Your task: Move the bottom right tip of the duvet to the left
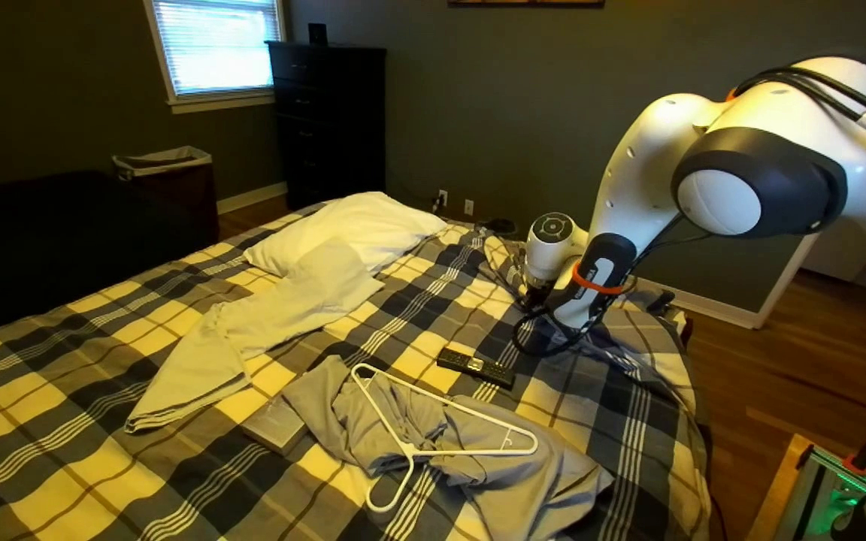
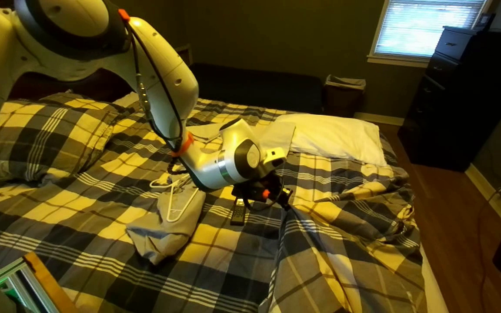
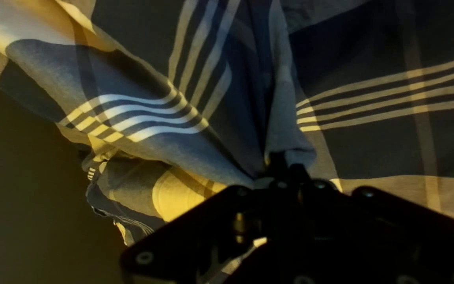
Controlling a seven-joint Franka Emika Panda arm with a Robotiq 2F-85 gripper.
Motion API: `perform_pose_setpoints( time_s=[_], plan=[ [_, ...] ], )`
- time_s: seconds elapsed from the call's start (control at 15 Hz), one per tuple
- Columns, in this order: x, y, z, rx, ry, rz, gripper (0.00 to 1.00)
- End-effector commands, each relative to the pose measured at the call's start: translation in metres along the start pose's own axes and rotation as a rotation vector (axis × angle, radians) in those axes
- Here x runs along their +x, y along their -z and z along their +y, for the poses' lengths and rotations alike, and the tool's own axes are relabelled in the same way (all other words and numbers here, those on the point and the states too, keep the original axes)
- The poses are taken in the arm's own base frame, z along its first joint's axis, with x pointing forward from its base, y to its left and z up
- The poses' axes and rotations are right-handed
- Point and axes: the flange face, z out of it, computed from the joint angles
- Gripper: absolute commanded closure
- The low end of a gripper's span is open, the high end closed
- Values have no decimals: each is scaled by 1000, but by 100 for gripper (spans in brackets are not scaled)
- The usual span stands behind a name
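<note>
yellow-black plaid duvet [image 1: 403,330], fold [image 2: 305,234] pinched in claw [image 3: 288,165]; wood floor [image 1: 794,368], dark wall [image 1: 463,105].

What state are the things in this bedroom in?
Tool: shut
Duvet: pinched in the tool, gathered into folds there
Gray garment: crumpled
Hanger: lying on the gray garment
Remote: lying buttons up
Pillow: lying flat
Pale cloth: laid out, creased
Blinds: lowered
Dresser: drawers look shut
Bin: open-topped
</note>
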Motion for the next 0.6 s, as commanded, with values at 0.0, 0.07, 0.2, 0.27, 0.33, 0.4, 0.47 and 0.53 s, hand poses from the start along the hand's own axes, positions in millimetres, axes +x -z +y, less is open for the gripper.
perform_pose_setpoints(
  time_s=[0.0,0.07,0.2,0.27,0.33,0.4,0.47,0.53],
  plan=[
    [1,-2,2,0,-1,-2,97],
    [2,-4,6,-2,-2,-3,97],
    [2,-7,13,-6,-5,-4,97],
    [2,-7,13,-5,-5,-4,97],
    [2,-7,12,-4,-4,-4,99],
    [9,10,-1,-13,33,26,99],
    [15,30,-17,-19,90,61,99],
    [17,52,-38,-29,148,92,99]
  ],
)
